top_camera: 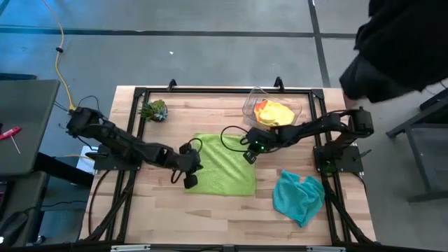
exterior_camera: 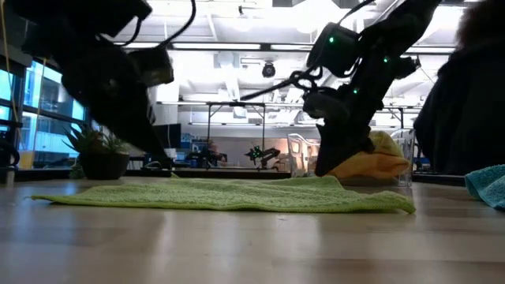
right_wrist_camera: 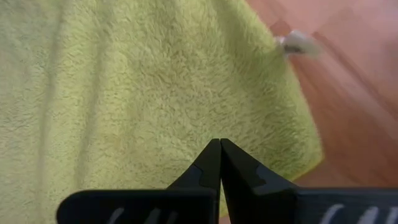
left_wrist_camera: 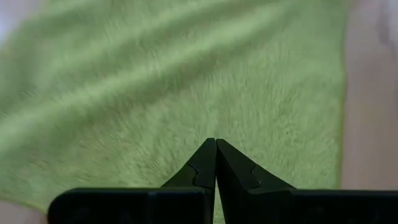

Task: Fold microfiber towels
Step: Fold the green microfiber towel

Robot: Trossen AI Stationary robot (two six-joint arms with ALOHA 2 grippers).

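Observation:
The lime green towel lies spread flat on the middle of the table. My left gripper is shut, tips down on the towel by its left edge. My right gripper is shut, tips down on the towel by its right edge. The teal towel lies crumpled at the near right. The yellow towel and the orange towel lie in the clear bin at the far right. The grey towel is out of view. My left gripper has its shut fingertips on the lime towel a little in from its left edge, slanting down from the table's left. Whether cloth is between the tips does not show. The towel lies flat on the table. My right gripper has its shut fingertips on the lime towel near its right edge, slanting down from the table's right. The towel's corner and white tag lie beside the tips. In the low view the cloth rises slightly there; the rest lies flat.
A small spiky plant in a pot stands at the far left. A person in dark clothing stands beyond the table's far right corner. Bare wood shows along the near edge.

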